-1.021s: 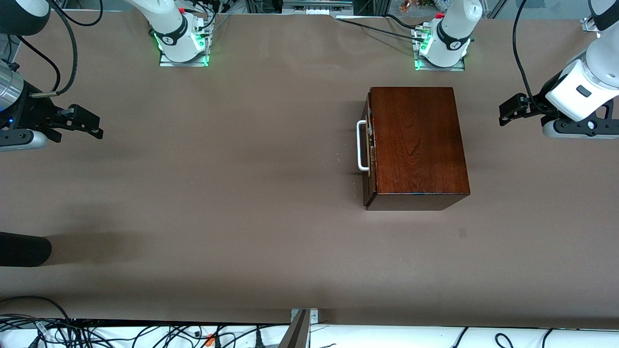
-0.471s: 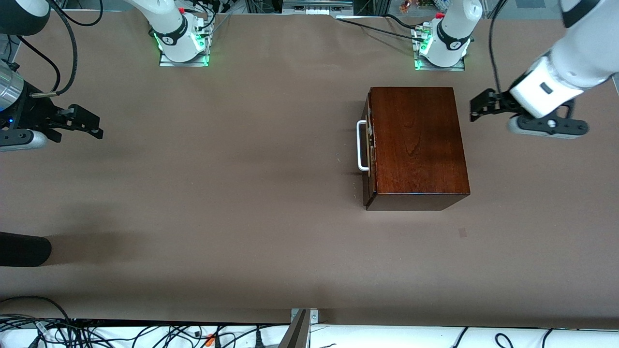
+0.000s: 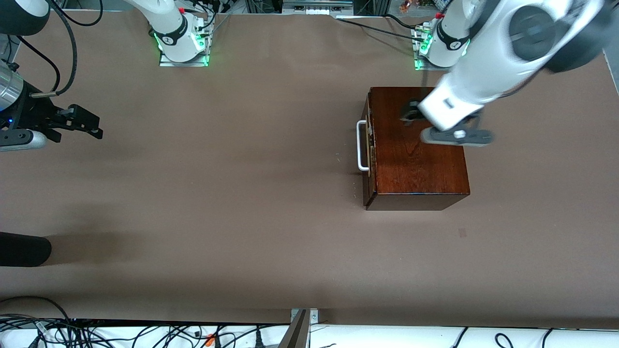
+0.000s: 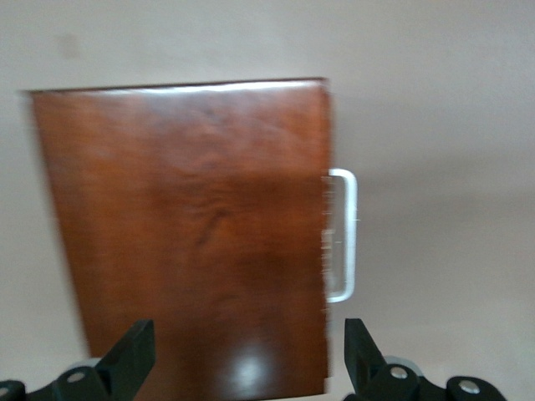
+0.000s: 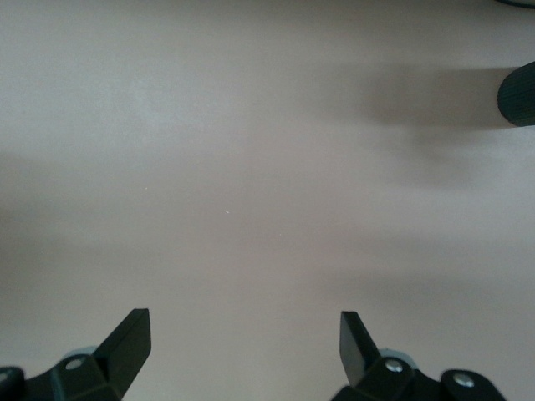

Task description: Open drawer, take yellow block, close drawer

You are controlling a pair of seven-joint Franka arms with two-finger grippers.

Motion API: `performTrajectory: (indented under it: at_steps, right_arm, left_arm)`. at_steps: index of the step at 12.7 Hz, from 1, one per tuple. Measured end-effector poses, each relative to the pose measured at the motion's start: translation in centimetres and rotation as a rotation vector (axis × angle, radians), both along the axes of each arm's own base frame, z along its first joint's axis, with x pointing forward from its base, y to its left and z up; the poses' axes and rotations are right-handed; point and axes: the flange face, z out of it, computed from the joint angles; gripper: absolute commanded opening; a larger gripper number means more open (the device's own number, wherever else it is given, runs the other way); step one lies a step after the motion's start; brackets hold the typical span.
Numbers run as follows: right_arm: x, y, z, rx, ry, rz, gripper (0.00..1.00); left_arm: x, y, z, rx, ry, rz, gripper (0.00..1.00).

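Observation:
The glossy dark mahogany box (image 3: pixel 418 150) stands on the table near the left arm's base. Its drawer (image 3: pixel 369 145) is shut, and the white U-shaped handle (image 3: pixel 361 146) faces the right arm's end of the table. My left gripper (image 3: pixel 409 112) hangs open and empty over the box's top. In the left wrist view the box (image 4: pixel 192 217) and handle (image 4: pixel 344 234) lie below the open left gripper (image 4: pixel 248 359). My right gripper (image 3: pixel 89 124) waits open and empty at the right arm's end of the table, over bare table (image 5: pixel 242 347). The yellow block is hidden.
A black rounded object (image 3: pixel 22 249) juts in at the right arm's end of the table, nearer the front camera, and also shows in the right wrist view (image 5: pixel 518 96). Cables (image 3: pixel 145 333) lie along the table's near edge.
My left arm has swung in from the left arm's end of the table and its gripper is now over the box top. The right arm and the box have not moved.

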Motion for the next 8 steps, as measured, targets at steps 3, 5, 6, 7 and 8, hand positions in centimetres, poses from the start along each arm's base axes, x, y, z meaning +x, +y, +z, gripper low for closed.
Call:
performTrajectory:
  at_steps: [3, 5, 6, 7, 8]
  right_arm:
    - [0.0, 0.0, 0.0, 0.0, 0.0, 0.0, 1.0]
    - [0.0, 0.0, 0.0, 0.0, 0.0, 0.0, 1.0]
    - [0.0, 0.0, 0.0, 0.0, 0.0, 0.0, 1.0]
    - [0.0, 0.0, 0.0, 0.0, 0.0, 0.0, 1.0]
    - [0.0, 0.0, 0.0, 0.0, 0.0, -0.001, 1.0]
  left_arm:
    - [0.6, -7.4, -4.4, -0.004, 0.025, 0.013, 1.0]
    - [-0.4, -11.3, -6.9, 0.057, 0.005, 0.024, 1.0]
    - [-1.3, -13.1, -8.2, 0.089, -0.002, 0.019, 1.0]
    - [-2.3, -14.9, -9.8, 0.133, -0.01, -0.008, 1.0]
    - [-3.2, -16.5, -11.7, 0.192, -0.035, -0.048, 1.0]
